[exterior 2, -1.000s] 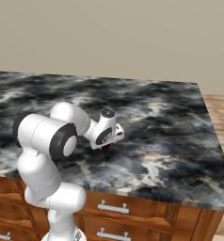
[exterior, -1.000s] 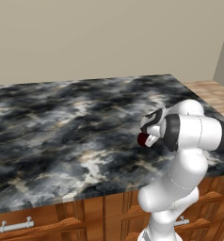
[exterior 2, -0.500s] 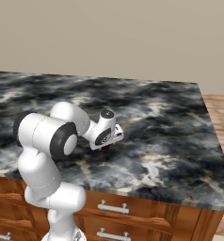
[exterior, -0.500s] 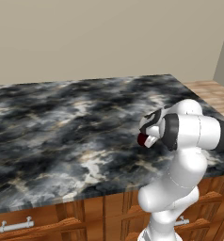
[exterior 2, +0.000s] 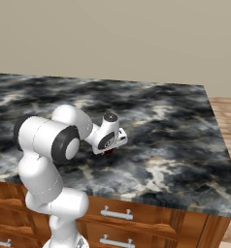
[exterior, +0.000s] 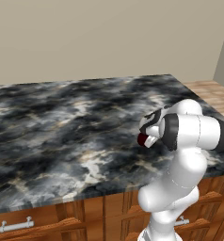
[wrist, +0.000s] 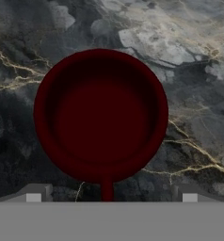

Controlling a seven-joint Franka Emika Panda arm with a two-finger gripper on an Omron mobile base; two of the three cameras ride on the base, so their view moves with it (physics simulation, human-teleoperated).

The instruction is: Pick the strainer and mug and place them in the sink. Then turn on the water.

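The dark maroon mug [wrist: 100,115] stands upright on the marbled counter, and in the hand view I look straight down into its round mouth. Its thin handle points toward the bottom of that view. My gripper [wrist: 111,196] hangs directly above the mug, open, with one fingertip [wrist: 35,194] on each side of it and neither touching. In the left base view a sliver of the mug [exterior: 142,139] peeks out under my gripper [exterior: 149,132]. The right base view shows the mug [exterior 2: 108,151] just beneath the gripper [exterior 2: 111,143]. The strainer, the sink and the water are out of view.
The dark marbled counter [exterior: 62,122] stretches wide to the left and back. Its front edge runs above wooden drawers with metal handles [exterior 2: 116,213]. The counter ends at the right near a wooden floor [exterior 2: 226,116]. A beige wall stands behind.
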